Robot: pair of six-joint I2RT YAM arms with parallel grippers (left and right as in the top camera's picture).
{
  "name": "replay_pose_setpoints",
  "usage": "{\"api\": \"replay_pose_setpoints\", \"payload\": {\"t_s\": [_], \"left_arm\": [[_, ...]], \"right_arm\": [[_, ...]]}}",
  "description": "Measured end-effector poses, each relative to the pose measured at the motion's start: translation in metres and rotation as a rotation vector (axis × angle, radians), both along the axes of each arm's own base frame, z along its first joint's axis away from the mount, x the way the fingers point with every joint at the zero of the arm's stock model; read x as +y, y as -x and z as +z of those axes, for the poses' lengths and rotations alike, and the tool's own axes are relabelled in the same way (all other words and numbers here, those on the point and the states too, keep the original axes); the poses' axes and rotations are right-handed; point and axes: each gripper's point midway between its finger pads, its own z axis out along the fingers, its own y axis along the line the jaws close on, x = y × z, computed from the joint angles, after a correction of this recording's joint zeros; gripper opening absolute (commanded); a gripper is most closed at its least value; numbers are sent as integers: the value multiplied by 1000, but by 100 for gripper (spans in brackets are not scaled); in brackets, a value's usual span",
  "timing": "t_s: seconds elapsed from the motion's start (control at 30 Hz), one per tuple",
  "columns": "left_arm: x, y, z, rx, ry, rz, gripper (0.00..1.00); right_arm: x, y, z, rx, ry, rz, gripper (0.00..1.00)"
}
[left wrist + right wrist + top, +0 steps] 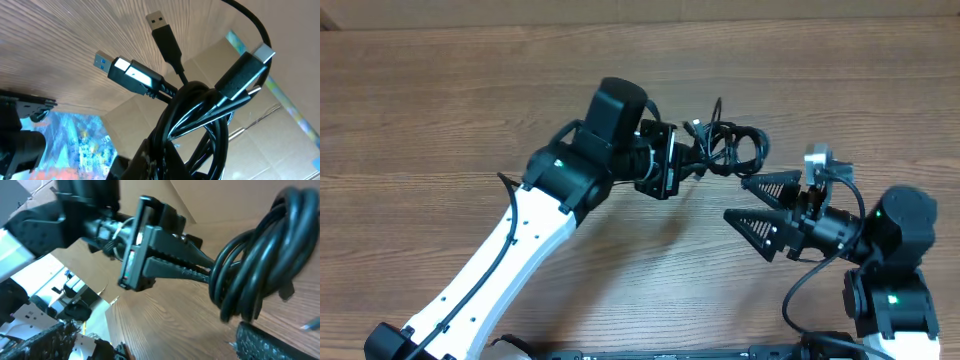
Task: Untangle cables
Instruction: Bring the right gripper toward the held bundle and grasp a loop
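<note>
The cables (pixel 732 147) are a coiled bundle of thin black cords held up off the wooden table (pixel 440 110). My left gripper (pixel 698 160) is shut on the coil's left side. In the left wrist view the cables (pixel 200 120) loop out of the left gripper (pixel 162 160), and three plugs stick out: a silver one (pixel 156 19), a blue-tipped one (pixel 106 62) and a silver one (pixel 264 52). My right gripper (pixel 734 198) stands open just below and right of the bundle, with nothing between its fingers. The right wrist view shows the coil (pixel 260 265) pinched by the left gripper's fingers (pixel 175 262), with one right finger (pixel 270 342) under it.
The left arm (pixel 520 240) reaches in from the lower left. The right arm (pixel 895 260) sits at the lower right with its own thicker black wire (pixel 800 290) looping beside it. Bare wooden tabletop lies all round the bundle.
</note>
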Motion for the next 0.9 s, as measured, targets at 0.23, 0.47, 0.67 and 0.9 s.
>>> {"api": "replay_pose_setpoints", "payload": {"t_s": [0.23,0.47,0.67,0.9], "left_arm": [[-8,3,1,-14,-7,5,4],[-14,8,1,-13,-6,-2,4],[-19,13,2,-11,-3,-16,4],[-22,13,6,-6,21,-14,4]], "right_arm": [[-1,-7,-5,7,11,-13,90],[-5,-14,-8,6,24,-55,61],[-6,-19,-12,23,29,-70,59],[-7,-29,-24,63,38,-76,47]]}}
